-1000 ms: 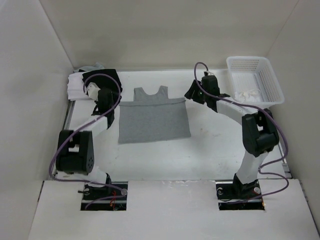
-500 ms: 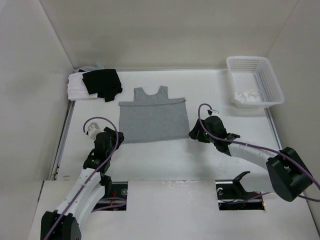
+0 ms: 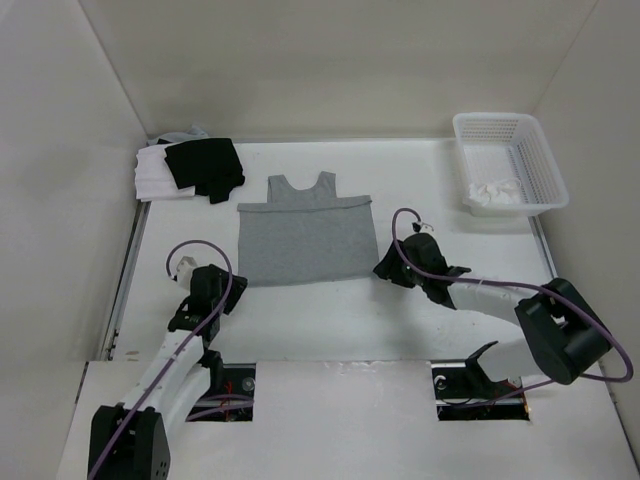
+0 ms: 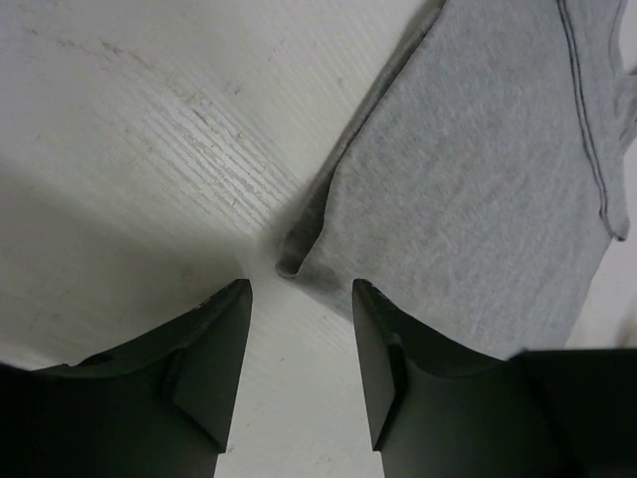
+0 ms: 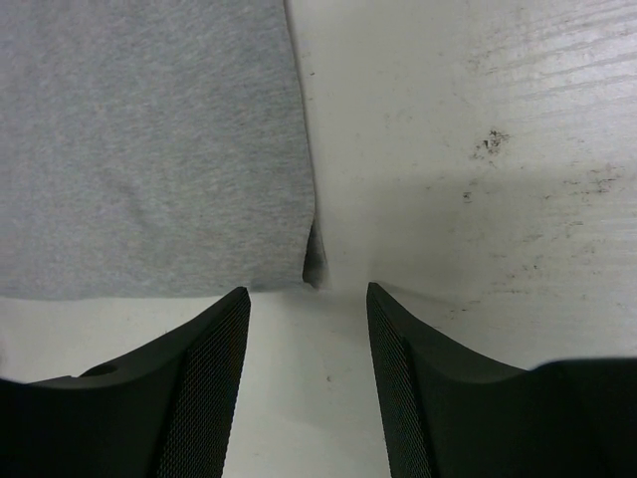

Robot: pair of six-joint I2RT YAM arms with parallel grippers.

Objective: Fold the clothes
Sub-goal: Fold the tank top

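Observation:
The grey tank top (image 3: 305, 240) lies flat mid-table, its lower part doubled up over the chest and the straps pointing away from the arms. My left gripper (image 3: 228, 285) is low at its near left corner (image 4: 291, 265); the jaws stand open with bare table between them and the corner just ahead of the tips. At the near right corner (image 5: 313, 267) my right gripper (image 3: 384, 268) also stands open, that corner just beyond its fingertips. In the wrist views the grey fabric (image 4: 478, 179) (image 5: 149, 149) spreads out beyond each gripper (image 4: 299, 299) (image 5: 309, 299).
A black garment (image 3: 205, 165) lies on folded white and grey cloth (image 3: 153, 172) at the back left corner. A white plastic basket (image 3: 541, 165) with a small white cloth (image 3: 495, 190) stands at the back right. White walls close in the table on three sides.
Both arms have swung from the far side of the tank top down to its near corners. Over the last half second they only crept closer. The top has not moved.

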